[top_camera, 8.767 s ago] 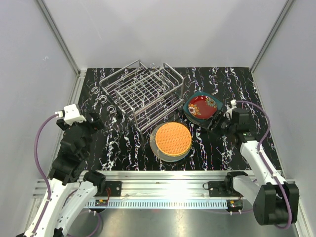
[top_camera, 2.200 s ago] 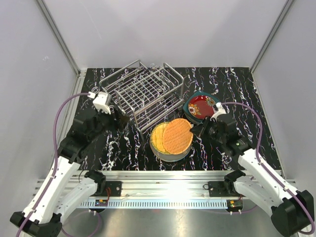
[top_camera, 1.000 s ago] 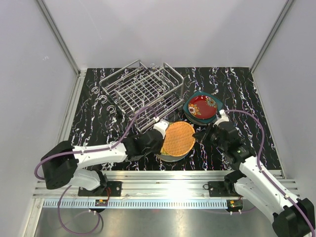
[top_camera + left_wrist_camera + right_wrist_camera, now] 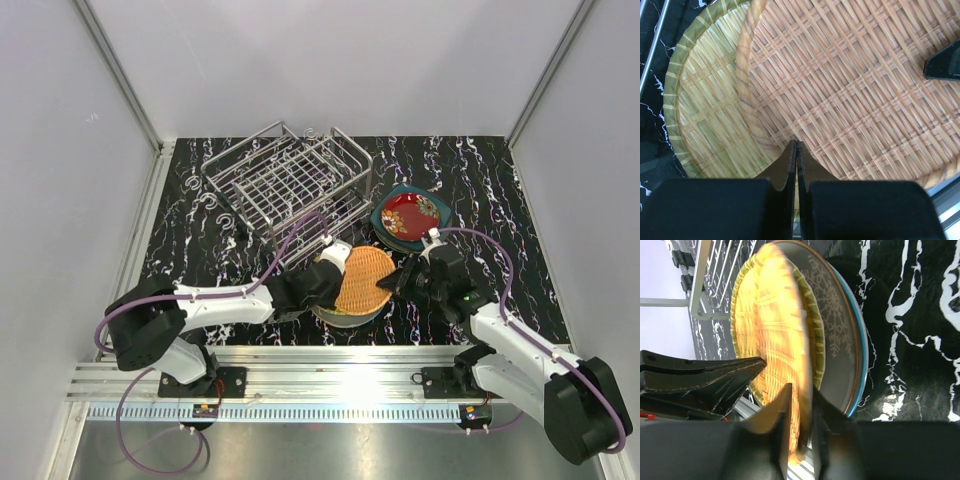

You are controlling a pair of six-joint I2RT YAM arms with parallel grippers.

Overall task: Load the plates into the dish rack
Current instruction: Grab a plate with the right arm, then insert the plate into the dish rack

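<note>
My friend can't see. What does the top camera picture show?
A tilted orange woven plate sits between two robot grippers: the left gripper at its left edge, the right gripper straddling its right rim. A wire dish rack stands behind.

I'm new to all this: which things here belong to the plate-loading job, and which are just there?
Part of the job: dish rack; orange woven plate, tilted up; green woven plate and grey plate beneath it; red plate on teal plate.
Just there: marbled table, metal rail, purple cables.
</note>
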